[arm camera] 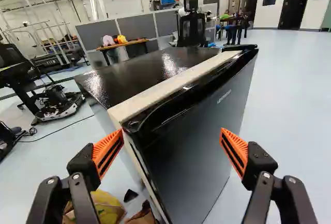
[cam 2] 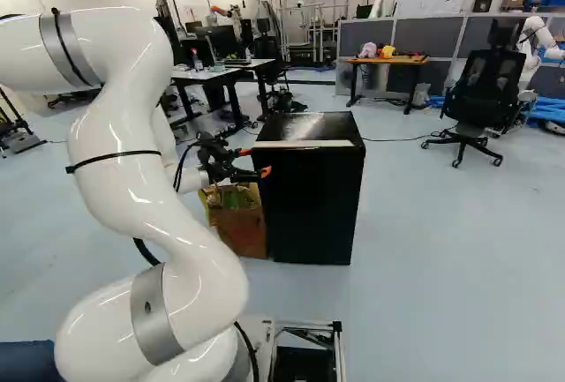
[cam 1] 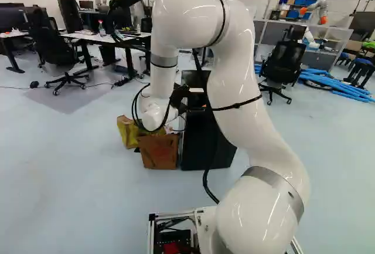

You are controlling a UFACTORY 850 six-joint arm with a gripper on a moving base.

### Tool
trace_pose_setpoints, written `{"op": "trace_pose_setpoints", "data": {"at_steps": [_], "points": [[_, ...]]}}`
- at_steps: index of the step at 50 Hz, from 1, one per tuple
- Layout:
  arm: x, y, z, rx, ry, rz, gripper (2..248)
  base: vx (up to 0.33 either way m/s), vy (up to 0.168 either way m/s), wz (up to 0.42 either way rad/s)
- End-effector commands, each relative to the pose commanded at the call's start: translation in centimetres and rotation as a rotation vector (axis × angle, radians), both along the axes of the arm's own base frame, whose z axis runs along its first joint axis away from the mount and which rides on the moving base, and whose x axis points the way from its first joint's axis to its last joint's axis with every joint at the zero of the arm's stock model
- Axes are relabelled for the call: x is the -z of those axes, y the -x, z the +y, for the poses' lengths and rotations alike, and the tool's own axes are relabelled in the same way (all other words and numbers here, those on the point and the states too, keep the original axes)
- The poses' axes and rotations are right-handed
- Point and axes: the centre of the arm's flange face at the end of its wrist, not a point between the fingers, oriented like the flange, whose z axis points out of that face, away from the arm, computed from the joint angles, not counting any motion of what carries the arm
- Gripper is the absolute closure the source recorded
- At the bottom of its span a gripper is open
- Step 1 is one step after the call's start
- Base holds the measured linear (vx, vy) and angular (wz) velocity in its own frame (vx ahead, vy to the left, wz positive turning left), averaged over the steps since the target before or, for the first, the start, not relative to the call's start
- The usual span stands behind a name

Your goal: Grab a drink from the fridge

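The fridge (arm camera: 196, 151) is black, with a cream strip (arm camera: 165, 87) along its top. The arm (cam 1: 246, 113) is white, banded in grey and strapped in black. The gripper (cam 2: 255, 162) is black, its pads (arm camera: 107, 151) orange with dark stripes. The box (cam 2: 240, 228) is brown, the bag (cam 1: 128, 132) yellow, the floor (cam 2: 424, 241) pale blue, the tubes (cam 1: 345, 92) bright blue, the partitions (arm camera: 137, 26) grey.

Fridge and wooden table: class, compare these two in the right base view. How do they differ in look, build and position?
The fridge is black and shiny; the table has a brown wooden top.
The fridge is a solid, closed block; the table is open underneath, on dark legs.
The fridge stands close to the arm; the table stands farther off, by the grey partitions.
Both stand on the floor and have flat tops.
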Motion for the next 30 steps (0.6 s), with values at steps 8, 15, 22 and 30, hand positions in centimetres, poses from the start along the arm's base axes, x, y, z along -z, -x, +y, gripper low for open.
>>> {"op": "trace_pose_setpoints", "data": {"at_steps": [8, 15, 22, 30], "points": [[0.01, -0.09, -0.01, 0.006, -0.001, -0.001, 3, 0.000, 0.000, 0.000], [0.03, -0.25, -0.02, 0.012, -0.003, -0.003, 3, 0.000, 0.000, 0.000], [0.04, -0.37, -0.03, 0.018, -0.005, -0.004, 3, 0.000, 0.000, 0.000], [0.05, -0.49, -0.04, 0.024, -0.006, -0.005, 3, 0.000, 0.000, 0.000]]}}
